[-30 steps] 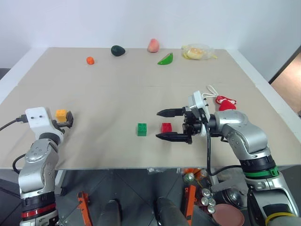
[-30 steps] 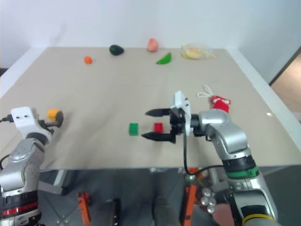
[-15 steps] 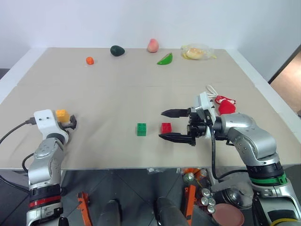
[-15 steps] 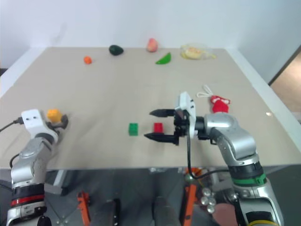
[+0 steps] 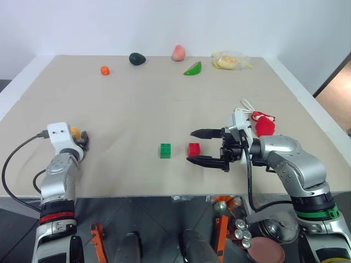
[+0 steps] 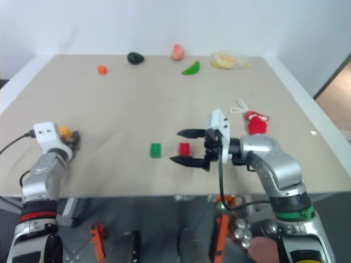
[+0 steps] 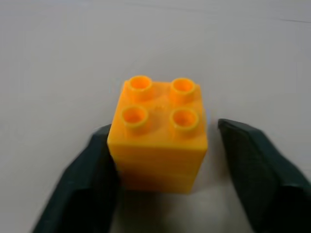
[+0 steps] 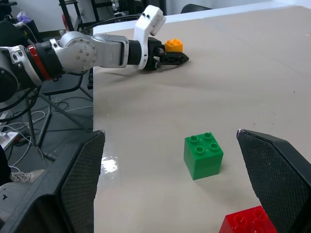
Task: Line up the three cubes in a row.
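Left claw (image 7: 163,160) at the desk's (image 5: 164,104) 9 o'clock edge brackets the yellow-orange cube (image 7: 158,133), one finger touching, the other apart; right claw (image 5: 204,147) spread wide beside the red cube (image 5: 193,149), green cube (image 5: 165,150) at its 9 o'clock.

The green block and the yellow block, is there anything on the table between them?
No. Between the green cube and the yellow-orange cube, the head views show bare table.
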`<state>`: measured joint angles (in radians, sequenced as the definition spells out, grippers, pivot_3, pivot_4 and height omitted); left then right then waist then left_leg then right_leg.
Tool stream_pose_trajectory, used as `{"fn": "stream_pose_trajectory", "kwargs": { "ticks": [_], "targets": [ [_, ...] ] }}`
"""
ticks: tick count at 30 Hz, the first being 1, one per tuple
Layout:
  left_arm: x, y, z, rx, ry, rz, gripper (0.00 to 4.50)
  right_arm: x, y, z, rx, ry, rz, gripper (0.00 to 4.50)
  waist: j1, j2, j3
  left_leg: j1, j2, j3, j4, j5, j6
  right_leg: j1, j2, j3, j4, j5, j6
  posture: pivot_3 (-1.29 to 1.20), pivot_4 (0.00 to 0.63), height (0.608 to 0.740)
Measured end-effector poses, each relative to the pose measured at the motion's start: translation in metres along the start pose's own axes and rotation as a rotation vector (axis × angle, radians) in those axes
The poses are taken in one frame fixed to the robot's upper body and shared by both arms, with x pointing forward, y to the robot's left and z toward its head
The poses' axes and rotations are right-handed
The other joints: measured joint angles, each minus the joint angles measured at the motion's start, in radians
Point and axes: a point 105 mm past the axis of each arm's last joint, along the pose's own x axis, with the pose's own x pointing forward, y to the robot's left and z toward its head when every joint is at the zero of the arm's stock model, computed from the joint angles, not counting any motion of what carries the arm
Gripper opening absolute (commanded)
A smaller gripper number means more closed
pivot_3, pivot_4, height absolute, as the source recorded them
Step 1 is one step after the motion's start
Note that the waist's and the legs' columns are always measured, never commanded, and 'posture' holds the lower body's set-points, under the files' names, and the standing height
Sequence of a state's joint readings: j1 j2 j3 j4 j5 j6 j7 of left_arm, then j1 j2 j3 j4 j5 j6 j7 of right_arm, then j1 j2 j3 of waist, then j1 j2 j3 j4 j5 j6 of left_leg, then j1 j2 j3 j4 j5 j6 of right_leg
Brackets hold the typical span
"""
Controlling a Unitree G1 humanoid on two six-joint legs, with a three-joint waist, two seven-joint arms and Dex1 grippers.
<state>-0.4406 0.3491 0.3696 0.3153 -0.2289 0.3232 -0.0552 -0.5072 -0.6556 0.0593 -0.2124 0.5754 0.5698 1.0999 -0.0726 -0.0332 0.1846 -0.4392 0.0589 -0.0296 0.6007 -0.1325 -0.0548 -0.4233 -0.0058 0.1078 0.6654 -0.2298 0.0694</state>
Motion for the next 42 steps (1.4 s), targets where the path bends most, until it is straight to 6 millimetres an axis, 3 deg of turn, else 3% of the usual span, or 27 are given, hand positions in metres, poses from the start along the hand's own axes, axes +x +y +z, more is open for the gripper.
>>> {"fn": "stream_pose_trajectory", "kwargs": {
  "ticks": [2, 7, 11, 17, 21, 24, 29, 35, 42],
  "targets": [
    [0.001, 0.000, 0.000, 0.002, 0.000, 0.001, 1.36, 0.000, -0.001, 0.000, 0.000, 0.001, -0.007, 4.50, 0.000, 0.000, 0.000, 0.000, 0.000, 0.000, 0.000, 0.000, 0.000, 0.000, 0.000, 0.000, 0.000, 0.000, 0.000, 0.00, 0.150, 0.740],
    [0.001, -0.003, 0.001, 0.013, 0.001, -0.028, 1.35, -0.003, -0.002, 0.000, -0.001, 0.005, -0.021, 4.50, 0.000, 0.000, 0.000, 0.000, 0.000, 0.000, 0.000, 0.000, 0.000, 0.000, 0.000, 0.000, 0.000, 0.000, 0.000, 0.00, 0.150, 0.740],
    [0.000, -0.027, 0.008, 0.048, -0.050, -0.196, 1.35, -0.018, -0.012, 0.005, -0.010, -0.004, -0.084, 4.50, 0.002, 0.000, 0.000, -0.001, 0.000, 0.000, 0.000, 0.000, 0.000, 0.000, 0.000, 0.000, -0.001, 0.000, 0.000, 0.00, 0.150, 0.740],
    [-0.018, -0.085, 0.021, 0.090, -0.132, -0.656, 1.35, -0.044, -0.027, 0.021, -0.006, -0.083, -0.186, 4.50, 0.001, 0.000, 0.000, -0.001, 0.000, 0.000, -0.001, 0.000, 0.000, -0.001, 0.000, 0.000, -0.001, -0.001, -0.001, 0.00, 0.150, 0.740],
    [-0.039, -0.111, 0.021, 0.204, -0.124, -1.012, 1.35, -0.048, -0.009, 0.039, -0.009, -0.140, -0.113, 4.50, -0.002, 0.000, 0.000, 0.000, 0.000, 0.000, -0.003, 0.000, 0.000, -0.001, 0.000, 0.000, -0.001, -0.002, -0.002, 0.00, 0.150, 0.740],
    [-0.055, -0.119, 0.008, 0.302, -0.081, -1.219, 1.35, -0.052, -0.010, 0.045, 0.011, -0.173, -0.134, 4.50, -0.005, 0.000, 0.000, 0.000, 0.000, 0.001, -0.003, 0.000, 0.000, -0.001, -0.001, 0.001, -0.001, -0.002, -0.002, 0.00, 0.150, 0.740],
    [-0.070, -0.113, -0.021, 0.477, 0.011, -1.454, 1.35, -0.056, -0.010, 0.042, 0.036, -0.180, -0.176, 4.50, -0.003, 0.000, 0.000, -0.001, 0.000, 0.001, -0.003, 0.000, 0.000, -0.002, -0.001, 0.000, -0.001, -0.003, -0.002, 0.00, 0.150, 0.740],
    [-0.061, -0.117, -0.013, 0.610, 0.008, -1.575, 1.35, -0.056, -0.004, 0.037, 0.042, -0.158, -0.197, 4.50, 0.000, 0.000, 0.000, -0.002, 0.000, 0.001, -0.002, 0.000, 0.000, -0.002, -0.001, 0.000, -0.001, -0.003, -0.002, 0.00, 0.150, 0.740],
    [-0.059, -0.139, -0.005, 0.564, -0.010, -1.676, 1.35, -0.059, -0.001, 0.035, 0.047, -0.137, -0.220, 4.50, -0.001, 0.000, 0.000, -0.003, 0.000, 0.000, -0.002, -0.001, 0.001, -0.003, -0.001, 0.000, -0.001, -0.003, -0.002, 0.00, 0.150, 0.740]
  ]
}}
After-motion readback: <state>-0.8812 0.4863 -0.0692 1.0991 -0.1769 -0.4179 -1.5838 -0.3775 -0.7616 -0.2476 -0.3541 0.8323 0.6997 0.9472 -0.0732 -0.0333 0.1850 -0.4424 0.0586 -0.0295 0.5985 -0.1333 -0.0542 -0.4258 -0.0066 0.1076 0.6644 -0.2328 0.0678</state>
